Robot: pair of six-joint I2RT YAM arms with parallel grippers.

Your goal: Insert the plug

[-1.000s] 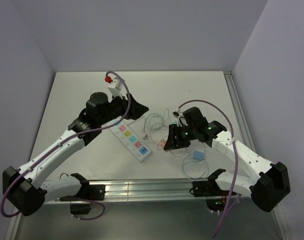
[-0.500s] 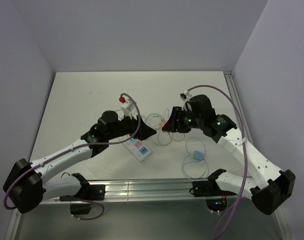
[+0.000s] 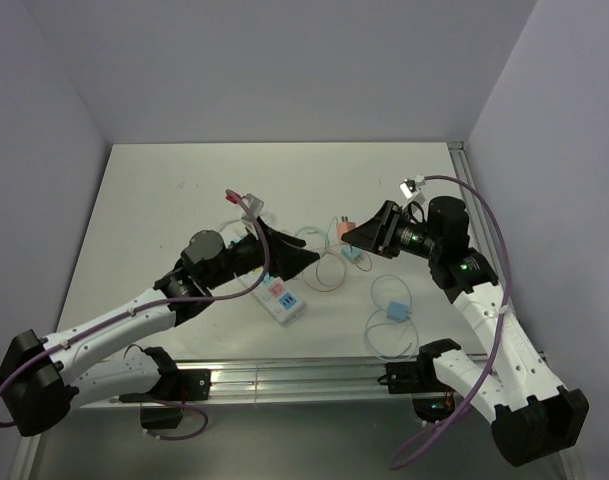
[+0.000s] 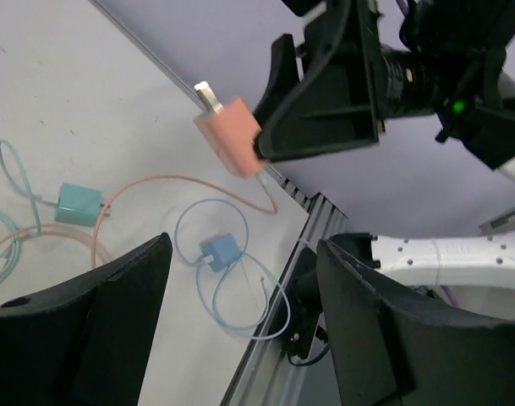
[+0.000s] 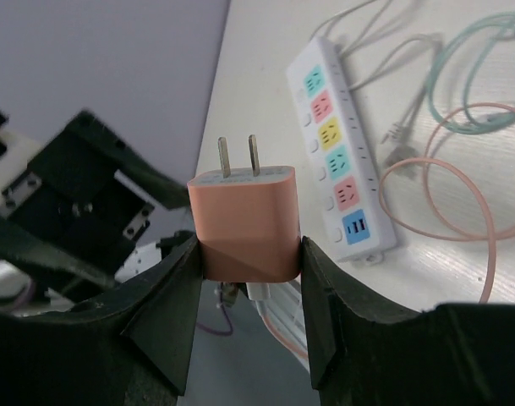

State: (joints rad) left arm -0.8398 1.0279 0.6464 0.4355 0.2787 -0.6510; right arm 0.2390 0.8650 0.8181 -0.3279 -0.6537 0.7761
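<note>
As the right gripper (image 5: 247, 258) clamps the salmon-pink square plastic plug (image 5: 243, 211) by its sides, prongs pointing outward, lifted up off the white table (image 3: 164, 200), the left gripper (image 4: 240, 252) hangs spread wide, empty, over the long white multi-socket power strip (image 3: 283, 298)

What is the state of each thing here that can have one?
pink charger: held in the air, prongs free.
power strip: on table, visible sockets empty.
teal charger: on table, unplugged.
blue charger: on table, unplugged.
left gripper: open, empty.
right gripper: shut on pink charger.
</note>
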